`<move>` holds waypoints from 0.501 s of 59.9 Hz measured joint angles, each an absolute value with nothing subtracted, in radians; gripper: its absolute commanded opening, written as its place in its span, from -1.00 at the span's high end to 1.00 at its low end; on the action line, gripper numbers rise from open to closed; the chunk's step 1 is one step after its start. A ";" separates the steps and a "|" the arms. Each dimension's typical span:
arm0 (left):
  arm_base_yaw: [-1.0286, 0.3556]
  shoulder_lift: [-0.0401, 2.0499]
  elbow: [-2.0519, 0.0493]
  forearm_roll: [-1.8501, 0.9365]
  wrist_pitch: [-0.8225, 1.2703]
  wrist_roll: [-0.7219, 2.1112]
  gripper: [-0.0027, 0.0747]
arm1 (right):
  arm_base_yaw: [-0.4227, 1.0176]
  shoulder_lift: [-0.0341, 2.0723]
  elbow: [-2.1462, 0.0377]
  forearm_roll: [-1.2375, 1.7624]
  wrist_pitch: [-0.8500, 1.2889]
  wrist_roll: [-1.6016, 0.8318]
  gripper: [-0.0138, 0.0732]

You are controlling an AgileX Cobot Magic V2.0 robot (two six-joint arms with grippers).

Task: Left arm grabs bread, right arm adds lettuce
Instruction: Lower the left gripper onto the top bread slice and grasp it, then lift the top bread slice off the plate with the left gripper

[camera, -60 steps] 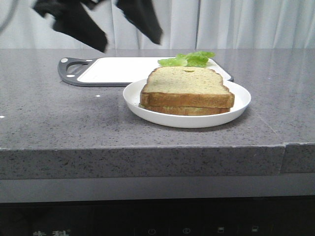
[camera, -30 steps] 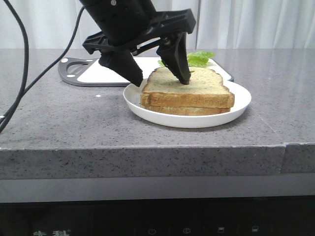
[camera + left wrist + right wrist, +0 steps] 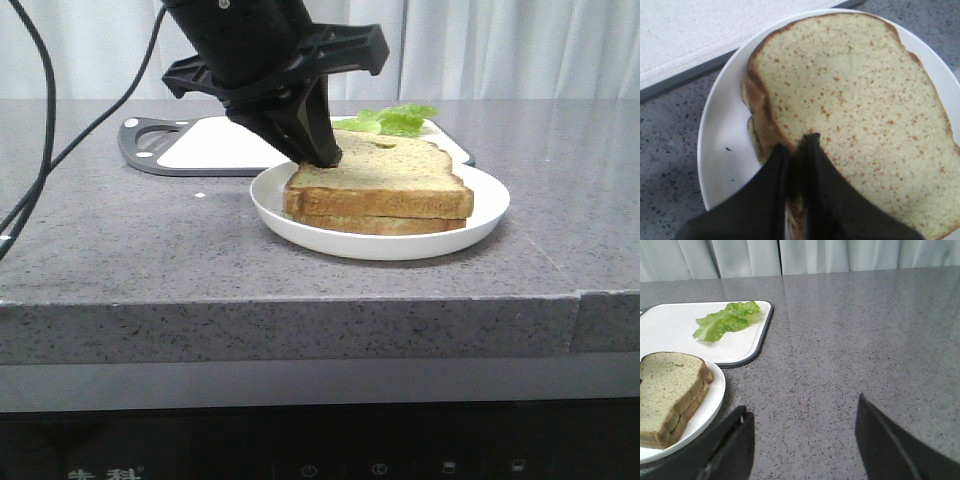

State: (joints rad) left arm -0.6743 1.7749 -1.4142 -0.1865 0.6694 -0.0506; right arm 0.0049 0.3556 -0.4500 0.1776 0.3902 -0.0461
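The bread [image 3: 385,178] is the thicker top slice of two stacked on a white plate [image 3: 385,243]. The thinner slice [image 3: 380,225] lies under it. My left gripper [image 3: 322,156] is shut on the bread's left edge; in the left wrist view the left gripper [image 3: 799,142] pinches the crust of the bread [image 3: 855,95], one finger over the face, one beside the crust. The lettuce [image 3: 388,120] lies on the white cutting board [image 3: 225,142] behind the plate. My right gripper [image 3: 801,405] is open and empty over bare counter, to the right of the plate [image 3: 710,405] and well short of the lettuce [image 3: 726,320].
The cutting board has a dark grey rim and a handle at its left end. A thin black cable [image 3: 45,150] hangs from the left arm over the left of the counter. The counter's front edge runs across the front view. White curtains hang behind.
The left gripper came down from above the counter, stood open astride the bread's left edge half a second ago, and has now shut on that edge. The bread, plate and lettuce lie as before.
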 measured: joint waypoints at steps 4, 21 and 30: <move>-0.674 1.775 -1.414 -0.182 0.669 -0.051 0.99 | 0.005 0.356 -0.450 0.178 0.390 -0.046 -0.38; -0.670 1.713 -1.408 -0.148 0.669 -0.064 0.99 | 0.005 0.357 -0.450 0.178 0.390 -0.046 -0.38; -0.654 1.640 -1.403 -0.036 0.658 -0.127 0.99 | 0.005 0.358 -0.450 0.178 0.390 -0.046 -0.38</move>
State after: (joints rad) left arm -0.6544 1.6396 -1.4034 -0.0362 0.6578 -0.1274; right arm 0.0049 0.3578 -0.4500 0.1776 0.3902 -0.0461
